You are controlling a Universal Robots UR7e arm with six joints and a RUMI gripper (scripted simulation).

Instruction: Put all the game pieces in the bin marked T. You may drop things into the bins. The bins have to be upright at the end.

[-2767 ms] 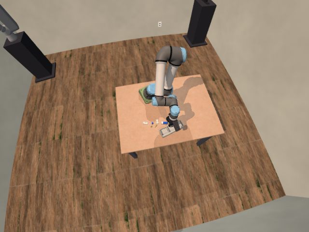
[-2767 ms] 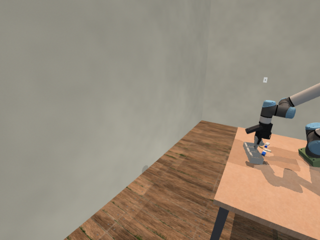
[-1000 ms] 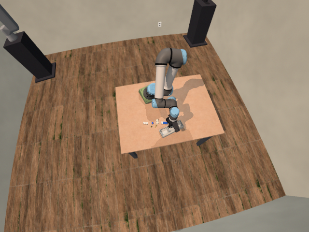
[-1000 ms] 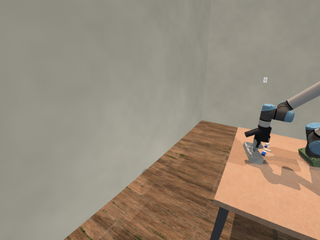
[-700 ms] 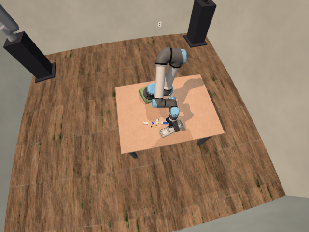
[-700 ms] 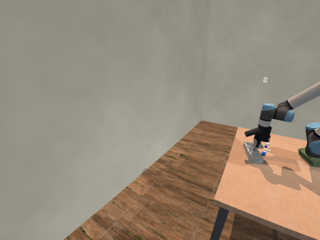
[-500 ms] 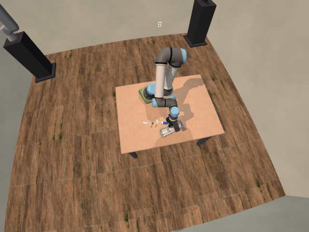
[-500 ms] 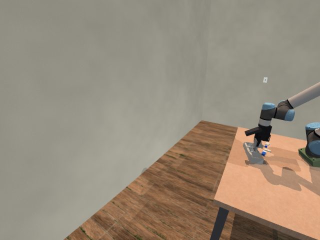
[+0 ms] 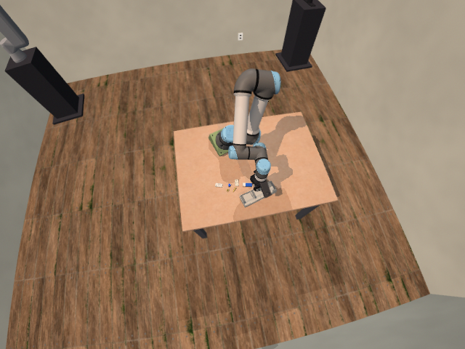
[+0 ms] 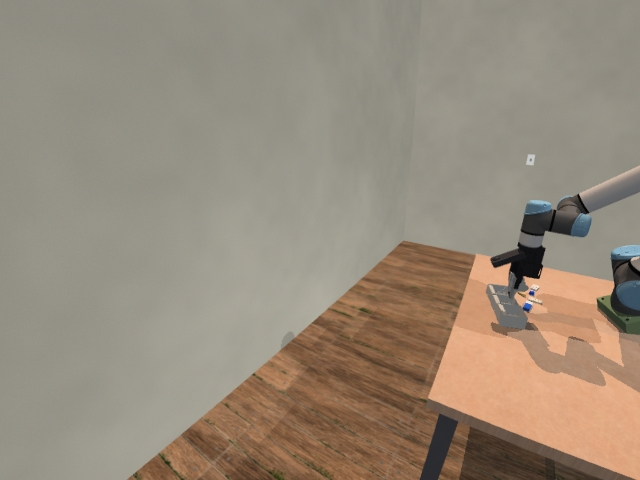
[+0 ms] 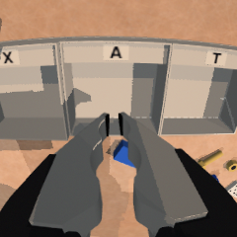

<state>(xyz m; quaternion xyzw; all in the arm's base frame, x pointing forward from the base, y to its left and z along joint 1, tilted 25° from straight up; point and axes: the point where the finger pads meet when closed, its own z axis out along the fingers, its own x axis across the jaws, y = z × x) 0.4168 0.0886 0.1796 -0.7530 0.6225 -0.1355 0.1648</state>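
Gripper [image 9: 261, 190] [image 10: 511, 294] [image 11: 114, 115] nearly closed, grasping nothing; blue-and-white piece [image 9: 248, 185] [image 10: 527, 306] [image 11: 123, 154] just below fingertips, wrist frame centre.

Against frame from one second back: gripper [image 9: 258, 188] [image 10: 511, 295] [image 11: 114, 115] sits slightly higher over lettered bin tray [image 9: 245, 205] [image 10: 511, 322] [image 11: 114, 39]. Blue-capped wrist [image 9: 263, 166] [image 10: 537, 207] raised with it, plainest in exterior view. Between oldest frame and one-second-old frame, motion runs other way: wrist and gripper drop a little toward tray. Latest rise brings wrist back near oldest height. Arm's shadow [image 9: 283, 166] [image 10: 586, 359] on table shifts slightly along with arm.
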